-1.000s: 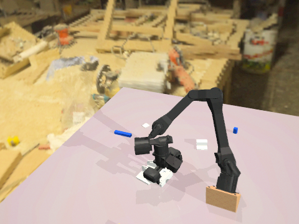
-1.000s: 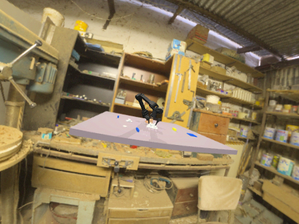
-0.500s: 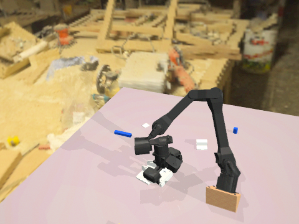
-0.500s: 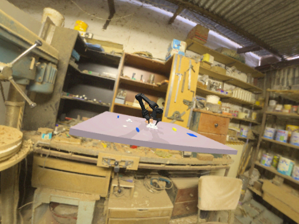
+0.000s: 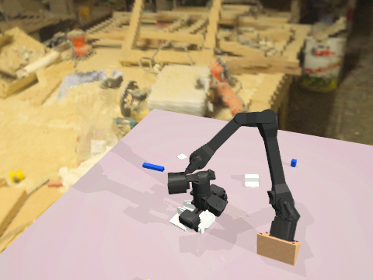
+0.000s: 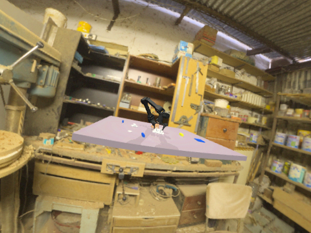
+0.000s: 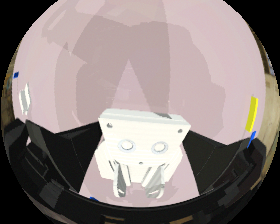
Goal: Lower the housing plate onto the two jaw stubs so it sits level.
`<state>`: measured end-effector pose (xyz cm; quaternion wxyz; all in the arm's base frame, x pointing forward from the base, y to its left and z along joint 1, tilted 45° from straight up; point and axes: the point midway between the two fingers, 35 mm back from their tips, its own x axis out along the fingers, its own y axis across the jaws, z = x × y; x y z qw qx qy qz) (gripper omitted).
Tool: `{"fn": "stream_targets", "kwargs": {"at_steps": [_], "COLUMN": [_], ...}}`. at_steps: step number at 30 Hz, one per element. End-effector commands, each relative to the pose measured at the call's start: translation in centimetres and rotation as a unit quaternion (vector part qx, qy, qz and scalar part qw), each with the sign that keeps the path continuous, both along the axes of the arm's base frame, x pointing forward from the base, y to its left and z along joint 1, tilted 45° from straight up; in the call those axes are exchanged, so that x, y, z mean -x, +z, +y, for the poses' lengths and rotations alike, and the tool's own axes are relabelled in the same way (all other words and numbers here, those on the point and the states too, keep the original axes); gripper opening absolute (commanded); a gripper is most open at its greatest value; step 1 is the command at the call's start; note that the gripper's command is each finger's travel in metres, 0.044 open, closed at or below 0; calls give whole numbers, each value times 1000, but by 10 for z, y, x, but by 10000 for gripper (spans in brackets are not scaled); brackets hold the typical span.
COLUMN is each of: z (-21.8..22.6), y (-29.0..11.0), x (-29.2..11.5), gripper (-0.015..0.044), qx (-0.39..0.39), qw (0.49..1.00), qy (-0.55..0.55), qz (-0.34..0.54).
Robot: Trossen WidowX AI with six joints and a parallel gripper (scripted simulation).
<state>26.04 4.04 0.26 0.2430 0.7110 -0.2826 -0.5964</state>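
Observation:
The white housing plate (image 7: 142,132) lies over the white gripper assembly, across the rear of the two jaws. Two round stub ends show in its holes in the wrist view. The left jaw (image 7: 119,180) and right jaw (image 7: 154,180) stick out from under it, side by side. The white assembly also shows in the top view (image 5: 207,220), partly hidden by my fingers, and small in the exterior view (image 6: 158,131). My gripper (image 5: 203,211) (image 7: 144,129) is open, with one black finger on each side of the plate. Whether the plate is fully level cannot be told.
A blue bar (image 5: 153,166), a flat white piece (image 5: 182,156), a white block (image 5: 252,180) and a small blue block (image 5: 294,162) lie apart on the table. A yellow piece (image 6: 181,134) (image 7: 252,115) and another blue bar (image 6: 199,140) lie elsewhere. The arm stands on a wooden block (image 5: 277,250).

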Motion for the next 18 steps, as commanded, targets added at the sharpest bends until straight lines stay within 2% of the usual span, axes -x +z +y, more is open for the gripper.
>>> {"fn": "stream_targets", "kwargs": {"at_steps": [1,11,18], "z": [0,4,41], "y": [0,3,43], "x": [0,1,7], "gripper": [440,440,440], "qx": [0,0,-1], "qw": [1000,1000,1000], "qy": [1,1,-3], "qz": [1,1,0]}}
